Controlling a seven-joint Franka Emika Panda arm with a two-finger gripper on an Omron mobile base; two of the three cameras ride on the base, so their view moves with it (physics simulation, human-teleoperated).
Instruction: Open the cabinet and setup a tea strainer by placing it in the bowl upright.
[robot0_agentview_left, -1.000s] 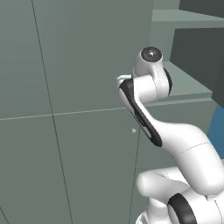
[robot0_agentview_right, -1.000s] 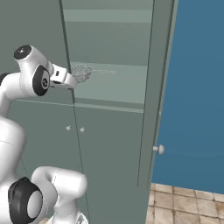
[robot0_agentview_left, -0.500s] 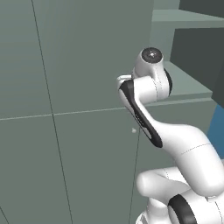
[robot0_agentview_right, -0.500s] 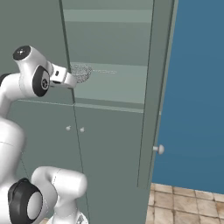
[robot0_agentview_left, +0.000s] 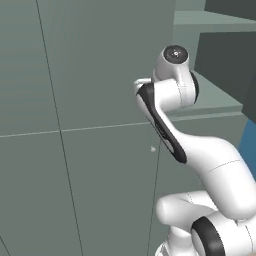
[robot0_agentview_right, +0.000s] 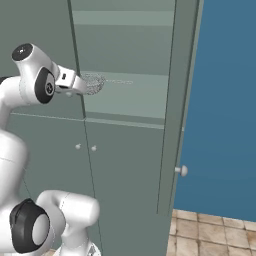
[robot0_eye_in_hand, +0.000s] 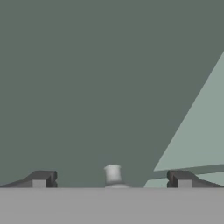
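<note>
In the left base view the arm (robot0_agentview_left: 170, 135) reaches up to the cabinet (robot0_agentview_left: 90, 100). In the right base view the tea strainer (robot0_agentview_right: 92, 84) lies on the cabinet shelf (robot0_agentview_right: 125, 102), just beyond the wrist. In the hand view the gripper (robot0_eye_in_hand: 112, 179) is spread wide, a small silver knob (robot0_eye_in_hand: 113, 175) between its fingertips (robot0_eye_in_hand: 41, 178), grasping nothing.

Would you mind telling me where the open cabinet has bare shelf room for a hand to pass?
In the right base view, the cabinet shelf is bare from the tea strainer across to the open door's edge. The left end is crowded: the arm's hand meets the strainer there. In the hand view, the open pincer straddles a small knob.
</note>
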